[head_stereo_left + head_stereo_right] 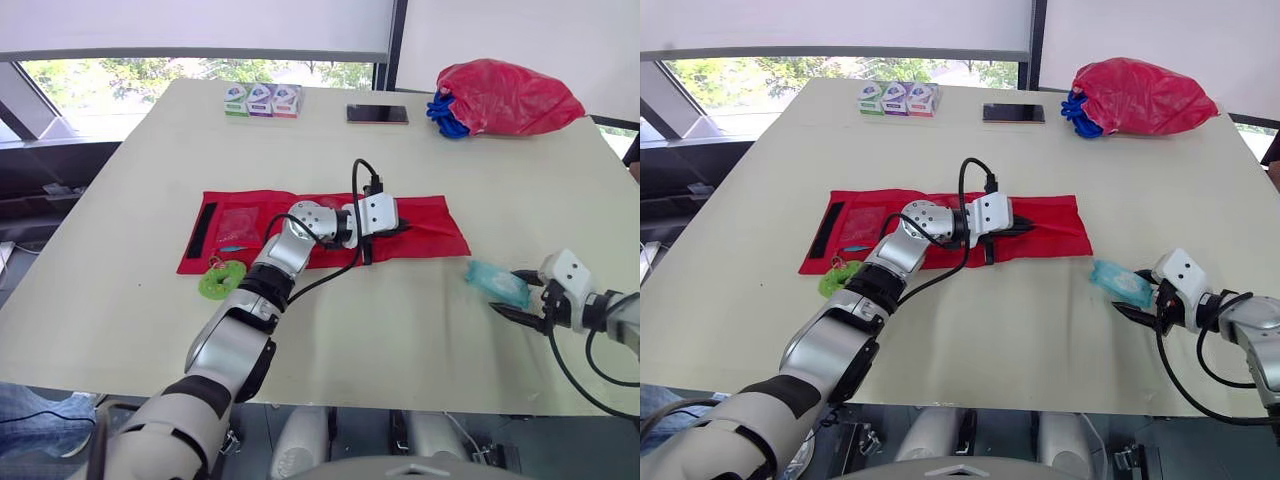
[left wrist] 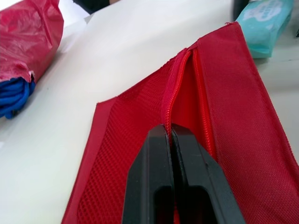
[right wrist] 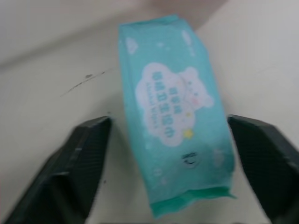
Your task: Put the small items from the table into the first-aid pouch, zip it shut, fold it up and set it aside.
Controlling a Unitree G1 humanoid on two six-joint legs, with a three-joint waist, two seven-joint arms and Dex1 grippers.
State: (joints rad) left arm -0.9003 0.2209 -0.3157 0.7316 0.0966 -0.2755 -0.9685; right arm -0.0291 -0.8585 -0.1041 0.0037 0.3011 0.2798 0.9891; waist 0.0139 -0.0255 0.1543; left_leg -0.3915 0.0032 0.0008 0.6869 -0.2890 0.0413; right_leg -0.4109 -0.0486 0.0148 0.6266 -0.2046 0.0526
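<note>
The red first-aid pouch (image 1: 430, 225) lies unfolded across the middle of the table. Its zipper (image 2: 175, 88) is open ahead of my left gripper (image 1: 405, 227), which rests on the pouch's right half with its fingers (image 2: 154, 154) shut on the zipper line. A teal pack of wipes (image 1: 497, 283) lies on the table just off the pouch's right end. My right gripper (image 1: 508, 292) is open, one finger on each side of the pack (image 3: 173, 112). A green ring-shaped item (image 1: 221, 281) sits at the pouch's lower left corner.
At the far side of the table stand three small boxes (image 1: 263, 100), a phone (image 1: 377, 114), and a red plastic bag (image 1: 510, 97) with blue material at its mouth. The table's near edge (image 1: 400, 405) runs some way below my right gripper.
</note>
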